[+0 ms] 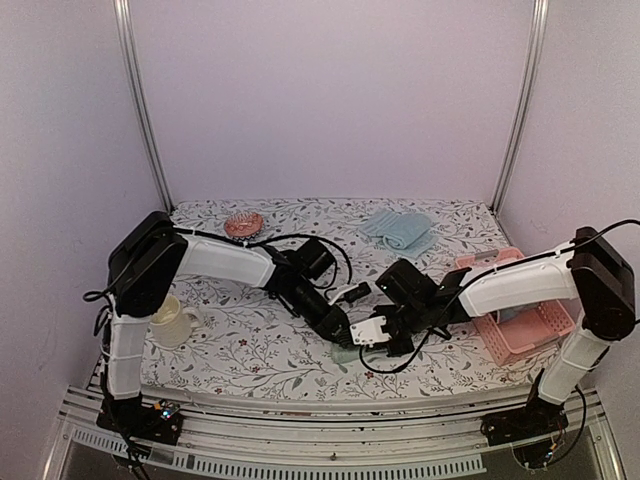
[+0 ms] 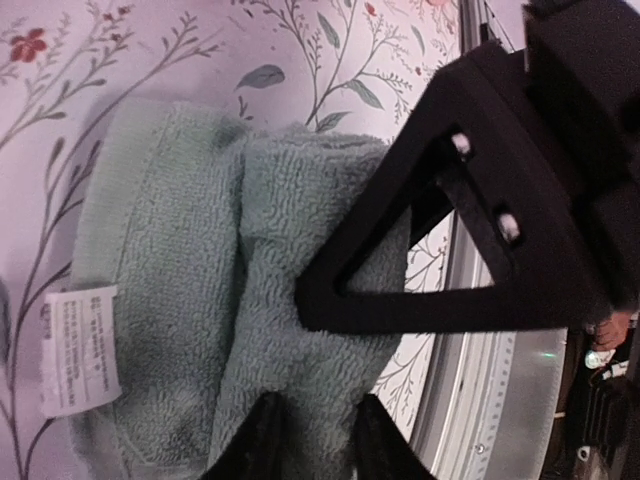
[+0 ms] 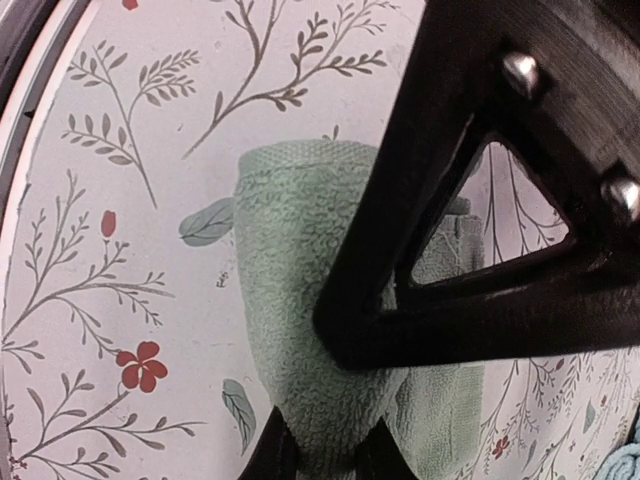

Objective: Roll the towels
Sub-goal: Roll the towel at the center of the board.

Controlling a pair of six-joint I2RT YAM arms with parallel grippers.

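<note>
cup (image 1: 172, 322): lower left of the counter (image 1: 250, 360), well apart from the towels.
left hand (image 2: 317, 445): narrow gap, a fold of the green towel (image 2: 170, 300) between its fingertips; whether it grips cannot be told.
green towel: bunched at lower centre, white label showing.
right hand (image 3: 320, 455): pinched onto the green towel's rolled end.
blue towel (image 1: 400, 228): upper centre-right, apart from both hands.
pink basket (image 1: 520, 325): right edge.

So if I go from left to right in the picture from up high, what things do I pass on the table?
cream mug → round coppery dish → green towel, mostly hidden under the two grippers → light blue towel → pink basket
</note>
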